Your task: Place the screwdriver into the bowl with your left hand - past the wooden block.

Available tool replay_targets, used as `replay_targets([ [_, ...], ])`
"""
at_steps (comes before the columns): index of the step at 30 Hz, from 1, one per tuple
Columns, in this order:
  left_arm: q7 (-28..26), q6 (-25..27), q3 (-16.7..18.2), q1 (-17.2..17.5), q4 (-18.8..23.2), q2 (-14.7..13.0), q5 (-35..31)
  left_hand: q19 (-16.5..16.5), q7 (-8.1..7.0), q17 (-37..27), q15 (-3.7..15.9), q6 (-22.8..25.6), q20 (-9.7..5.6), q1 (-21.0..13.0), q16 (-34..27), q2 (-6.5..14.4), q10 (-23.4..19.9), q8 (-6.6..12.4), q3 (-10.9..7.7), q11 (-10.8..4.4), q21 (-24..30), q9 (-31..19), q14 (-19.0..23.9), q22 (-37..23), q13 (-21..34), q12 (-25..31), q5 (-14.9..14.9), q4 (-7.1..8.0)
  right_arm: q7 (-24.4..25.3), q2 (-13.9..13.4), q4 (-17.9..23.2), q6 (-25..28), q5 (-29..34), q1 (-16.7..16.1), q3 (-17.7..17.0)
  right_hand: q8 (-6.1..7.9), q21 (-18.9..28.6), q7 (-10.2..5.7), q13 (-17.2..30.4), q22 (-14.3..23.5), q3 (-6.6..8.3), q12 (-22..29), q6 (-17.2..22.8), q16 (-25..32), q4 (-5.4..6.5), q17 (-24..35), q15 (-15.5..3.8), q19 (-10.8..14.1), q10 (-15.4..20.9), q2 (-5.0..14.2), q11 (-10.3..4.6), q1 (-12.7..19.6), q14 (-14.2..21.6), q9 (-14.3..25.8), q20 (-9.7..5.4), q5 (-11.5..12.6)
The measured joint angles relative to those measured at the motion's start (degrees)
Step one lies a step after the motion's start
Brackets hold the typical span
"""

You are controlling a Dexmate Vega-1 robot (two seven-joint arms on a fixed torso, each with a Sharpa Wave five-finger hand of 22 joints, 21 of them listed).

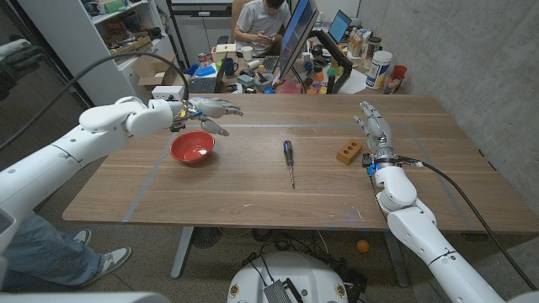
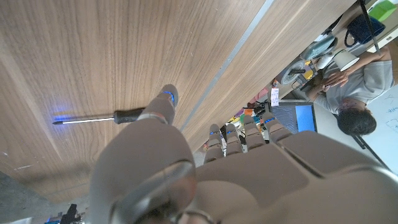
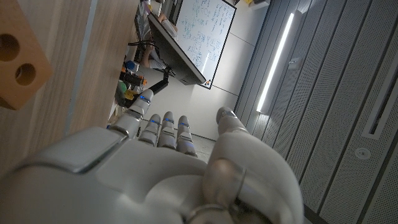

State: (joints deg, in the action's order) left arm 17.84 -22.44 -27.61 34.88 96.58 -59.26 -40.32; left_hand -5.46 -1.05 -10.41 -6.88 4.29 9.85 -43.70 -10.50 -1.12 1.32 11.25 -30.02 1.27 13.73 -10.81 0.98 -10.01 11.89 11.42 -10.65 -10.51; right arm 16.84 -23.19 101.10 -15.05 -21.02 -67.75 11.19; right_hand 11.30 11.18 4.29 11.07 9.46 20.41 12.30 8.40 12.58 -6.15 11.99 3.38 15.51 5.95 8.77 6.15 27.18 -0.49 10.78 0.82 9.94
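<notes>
A wooden table (image 1: 253, 181) stands in a cluttered office, where a person sits behind it at 12 o'clock. The left hand (image 1: 209, 109) hovers empty, fingers spread, just above the red bowl (image 1: 192, 146) at 9 o'clock. The screwdriver (image 1: 289, 160) lies untouched at the centre. The wooden block (image 1: 349, 151) sits at 3 o'clock, beside the right hand (image 1: 376, 133), open and holding nothing. The task looks barely begun: next, the left hand must reach across and grasp the screwdriver's handle.

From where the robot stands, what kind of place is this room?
Probably a robotics lab or workshop: behind the wooden table stand a cluttered desk with monitors and a seated person, and a whiteboard.
</notes>
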Motion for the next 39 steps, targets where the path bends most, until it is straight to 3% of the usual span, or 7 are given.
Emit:
replay_targets([
  [7,-0.4,-2.7,-0.7,-0.9,0.0,0.5,-6.4,0.0,-0.11,0.0,0.26,-1.2,0.0,-0.7,0.0,-0.7,0.3,-0.24,0.0,-0.18,-0.4,0.0,-0.3,-0.3,0.0,0.0,0.0,0.0,0.3,0.0,0.7,0.2,0.1,-0.6,-0.2,0.0,0.0,0.0,0.0,0.0,-0.25,0.0,0.0,0.0,-0.25,0.0,0.0,0.0,0.0,0.0,0.0,0.0,0.0,0.0,0.0,0.0],
  [8,-0.8,-3.2,-2.3,-3.0,-0.3,1.7,-7.7,0.0,-0.15,0.0,0.37,-1.6,0.0,-0.8,0.0,-0.8,0.4,-0.25,0.0,-0.24,-0.4,0.0,-0.4,-0.3,0.0,0.0,0.0,0.0,0.8,0.0,0.8,0.5,0.4,-0.7,-0.2,0.0,0.0,0.0,0.0,0.0,-0.25,0.0,0.0,0.0,-0.25,0.0,0.0,0.0,0.0,0.0,0.0,0.0,0.0,0.0,0.0,0.0],
  [12,-1.8,-4.4,-3.5,-4.4,-0.6,2.5,-11.2,0.0,-0.39,0.0,0.46,-2.1,-0.01,-1.2,0.0,-1.2,1.0,-0.45,0.0,-0.29,-0.4,0.0,-0.5,-0.3,0.0,0.0,0.0,0.0,1.0,0.0,0.9,0.5,0.4,-0.9,-0.3,0.0,0.0,0.0,0.0,0.0,-0.25,0.0,0.0,0.0,-0.25,0.0,0.0,0.0,0.0,0.0,0.0,0.0,0.0,0.0,0.0,0.0],
  [18,-3.1,-5.9,-3.9,-4.8,-0.8,2.8,-15.3,0.0,-0.49,0.0,0.74,-2.6,-0.01,-1.6,0.0,-1.6,1.9,-0.45,0.0,-0.56,-0.4,0.0,-0.7,-0.3,0.0,-0.2,0.0,0.0,1.1,0.2,1.0,0.5,0.5,-1.0,-0.3,0.0,0.0,0.0,0.0,0.0,-0.25,0.0,0.0,0.0,-0.25,0.0,-0.01,0.0,0.3,0.0,0.29,0.0,0.0,0.0,0.0,0.0],
  [25,-5.3,-7.3,-6.4,-7.1,-1.4,4.4,-20.1,0.0,-0.39,0.0,1.68,-3.5,-0.01,-2.6,0.0,-2.1,3.1,-0.45,0.25,-3.04,-1.0,0.0,-1.7,-0.3,0.0,-0.2,0.0,0.24,1.4,0.5,0.9,0.0,0.8,-1.0,-0.2,0.0,0.0,-0.31,0.0,0.0,-0.25,0.0,0.3,0.0,-0.25,0.0,-0.01,0.0,0.3,0.0,0.29,0.0,0.0,0.0,0.0,0.0],
  [39,-8.5,-9.4,-8.7,-9.1,-2.7,6.2,-24.6,-0.1,-0.79,-0.1,2.67,-4.3,-0.57,-2.8,0.0,-2.3,3.6,-0.45,0.65,-2.61,-1.3,0.0,-2.7,-0.3,0.0,-0.2,-0.5,0.65,1.8,1.1,0.5,-0.5,1.2,-0.8,0.4,0.0,0.0,-0.3,0.0,0.0,-0.24,-0.3,0.3,0.0,-0.24,0.0,-0.01,0.0,0.3,0.0,0.29,0.0,0.0,0.0,0.0,0.0],
])
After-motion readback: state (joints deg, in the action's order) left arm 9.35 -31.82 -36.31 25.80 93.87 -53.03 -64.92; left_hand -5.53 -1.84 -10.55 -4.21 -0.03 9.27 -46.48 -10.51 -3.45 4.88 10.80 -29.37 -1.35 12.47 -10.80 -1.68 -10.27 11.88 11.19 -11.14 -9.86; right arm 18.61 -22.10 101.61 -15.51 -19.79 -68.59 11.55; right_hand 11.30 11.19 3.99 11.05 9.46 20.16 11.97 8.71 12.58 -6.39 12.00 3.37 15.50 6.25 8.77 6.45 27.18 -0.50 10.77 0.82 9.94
